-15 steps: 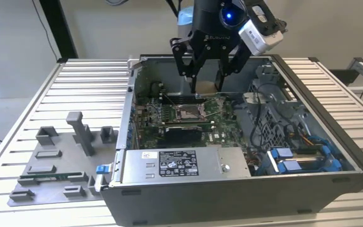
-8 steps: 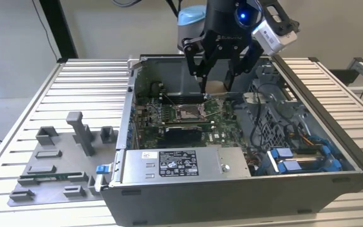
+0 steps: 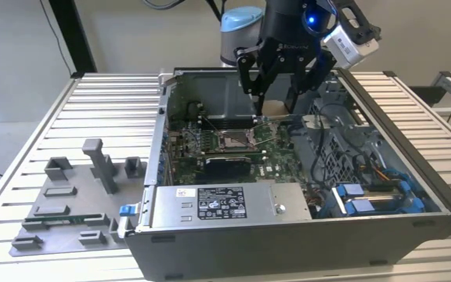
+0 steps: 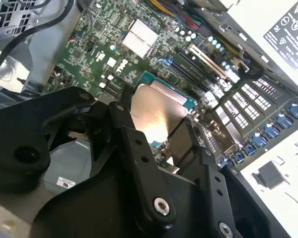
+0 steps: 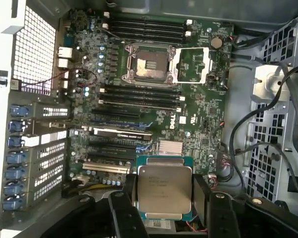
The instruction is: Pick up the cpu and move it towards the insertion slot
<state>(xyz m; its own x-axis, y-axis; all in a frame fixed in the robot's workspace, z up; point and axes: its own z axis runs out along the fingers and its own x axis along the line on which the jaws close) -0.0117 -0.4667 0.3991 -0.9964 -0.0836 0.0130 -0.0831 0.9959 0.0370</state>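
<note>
1. Slatted metal table (image 3: 108,106), running across the exterior view.
2. Grey fixture plate (image 3: 22,244), at the exterior view's lower left. It carried upright holders, and a green memory stick (image 3: 57,220) lay in one of them.
3. Open computer case (image 3: 288,241), at the centre of the exterior view. A silver power supply (image 3: 209,202) sat along its near wall.
4. Motherboard (image 3: 276,167), on the floor of the case.
5. Insertion slot (image 3: 234,139), in mid-frame of the exterior view, on the motherboard. Its silver frame was swung open and its brownish centre was bare, as the first wrist view showed (image 5: 149,63).
6. Gripper (image 3: 276,110), at the upper centre of the exterior view. It reached down into the case just to the exterior view's right of the slot.
7. Cpu (image 5: 164,192), clamped by opposite edges between the gripper's two black fingers (image 5: 201,196), silvery face toward the wrist cameras. It was raised off the board and stood apart from the slot. In the second wrist view the same chip (image 4: 159,111) sat between the same fingers.
8. Blue drive brackets (image 3: 374,200), at the exterior view's lower right.
</note>
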